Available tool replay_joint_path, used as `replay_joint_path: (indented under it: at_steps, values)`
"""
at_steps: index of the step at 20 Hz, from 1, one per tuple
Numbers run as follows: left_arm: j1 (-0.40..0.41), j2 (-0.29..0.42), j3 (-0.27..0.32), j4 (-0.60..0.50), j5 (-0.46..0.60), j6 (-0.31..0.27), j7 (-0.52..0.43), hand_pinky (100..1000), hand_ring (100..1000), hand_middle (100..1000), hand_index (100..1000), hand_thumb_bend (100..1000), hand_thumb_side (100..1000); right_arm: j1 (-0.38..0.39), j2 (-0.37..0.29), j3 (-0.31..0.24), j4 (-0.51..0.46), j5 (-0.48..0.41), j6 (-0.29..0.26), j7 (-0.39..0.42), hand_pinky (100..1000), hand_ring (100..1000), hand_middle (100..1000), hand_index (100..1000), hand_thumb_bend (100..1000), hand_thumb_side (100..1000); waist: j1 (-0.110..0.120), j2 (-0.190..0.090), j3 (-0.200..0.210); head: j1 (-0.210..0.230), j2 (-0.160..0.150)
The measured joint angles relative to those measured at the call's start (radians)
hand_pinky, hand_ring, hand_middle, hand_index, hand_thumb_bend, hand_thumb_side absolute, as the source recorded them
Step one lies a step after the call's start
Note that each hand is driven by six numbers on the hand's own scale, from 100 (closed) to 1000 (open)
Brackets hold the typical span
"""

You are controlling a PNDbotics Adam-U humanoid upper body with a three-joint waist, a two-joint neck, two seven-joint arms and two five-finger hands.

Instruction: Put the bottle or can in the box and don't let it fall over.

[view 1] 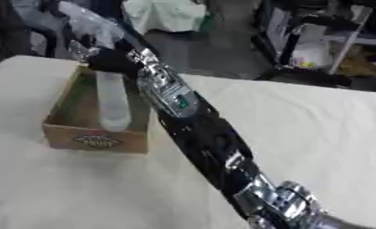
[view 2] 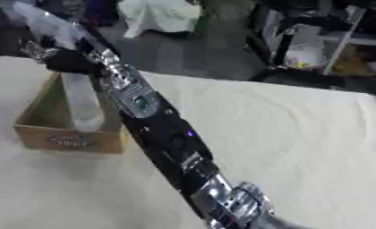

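You are at the step where the bottle [view 1: 113, 100] goes down into the box [view 1: 97, 138]. Your right hand [view 1: 105, 58] reaches far out over the table [view 1: 301, 134], and its dark fingers are curled round the top part of the bottle. The bottle is tall and pale, and you can see through it a bit. It hangs nearly straight up over the cardboard box, close to the right wall. Its bottom end is still well above the floor of the box, and the front wall does not hide it, so I can tell it is not touching yet. Your left hand does not show in either view. Next, I think you need to make sure the bottle rests flat on the box floor before you let go. Then open your fingers slowly and lift the hand straight up, so you do not bump the top. This bottle is tall and thin, so a small knock could tip it over. The box wall beside it may help keep it up.
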Motion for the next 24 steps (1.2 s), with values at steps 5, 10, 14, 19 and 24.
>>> replay_joint_path:
  at_steps: [5, 10, 14, 19, 24]
  values:
    - [-0.002, 0.0, 0.0, 0.001, 0.003, 0.0, -0.001, 580, 999, 890, 863, 415, 713, 0.038, 0.011, -0.001, 0.04, 0.065, -0.02, 0.007, 644, 690, 431, 645, 100, 269, -0.007, 0.009, -0.01, 0.0, -0.002]
    - [-0.003, 0.0, 0.0, 0.001, 0.003, 0.001, -0.003, 581, 999, 890, 864, 416, 712, 0.037, 0.011, -0.009, 0.063, 0.104, -0.045, -0.015, 660, 719, 502, 711, 100, 318, -0.007, 0.009, -0.011, -0.001, -0.007]
    - [-0.003, 0.0, 0.0, 0.001, 0.003, 0.001, -0.003, 581, 1000, 890, 864, 416, 713, 0.026, -0.001, -0.013, 0.066, 0.125, -0.061, -0.026, 731, 860, 811, 923, 100, 445, -0.008, 0.01, -0.013, -0.002, -0.009]
    - [-0.003, 0.0, 0.0, 0.001, 0.003, 0.0, -0.004, 581, 1000, 891, 864, 416, 713, -0.001, -0.042, -0.012, 0.074, 0.246, -0.084, 0.012, 878, 1000, 1000, 1000, 359, 570, -0.01, 0.01, -0.013, -0.004, -0.01]
    - [0.002, 0.0, 0.0, 0.001, 0.003, 0.0, -0.004, 582, 1000, 891, 864, 416, 713, -0.008, -0.081, -0.036, 0.083, 0.393, -0.102, 0.009, 900, 1000, 1000, 1000, 416, 607, -0.01, 0.01, -0.021, -0.004, -0.018]
